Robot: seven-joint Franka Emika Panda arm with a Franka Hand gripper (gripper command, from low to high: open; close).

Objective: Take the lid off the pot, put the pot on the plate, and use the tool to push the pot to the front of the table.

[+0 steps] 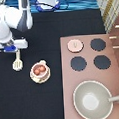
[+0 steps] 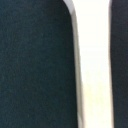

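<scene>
From the exterior view's left, I see my gripper point(image 1: 15, 49) low over the bench point(image 1: 53, 103), right at the top end of the tool point(image 1: 17, 62), whose handle runs down from it to a wider head pointing toward the exterior view's bottom; I cannot tell whether the gripper is spread or pinching the handle. The wrist view gives me what the overhead one does not: a pale cream strip, the tool's handle point(image 2: 92, 65), filling much of the frame against dark bench surface, so the hand sits very close over it. Just to the right of the tool, the pot point(image 1: 39, 71) sits on the plate point(image 1: 39, 79), open, with reddish things inside, and a thin cream rim shows around it. Black bench lies open below the pot toward the exterior view's bottom edge, and between the pot and the stove point(image 1: 116, 62). Further right, the lid point(image 1: 74, 44) rests on the stove's upper-left burner spot, well apart from the pot, beside three black burners point(image 1: 98, 44). A large grey sink basin fills the stove's lower part.
</scene>
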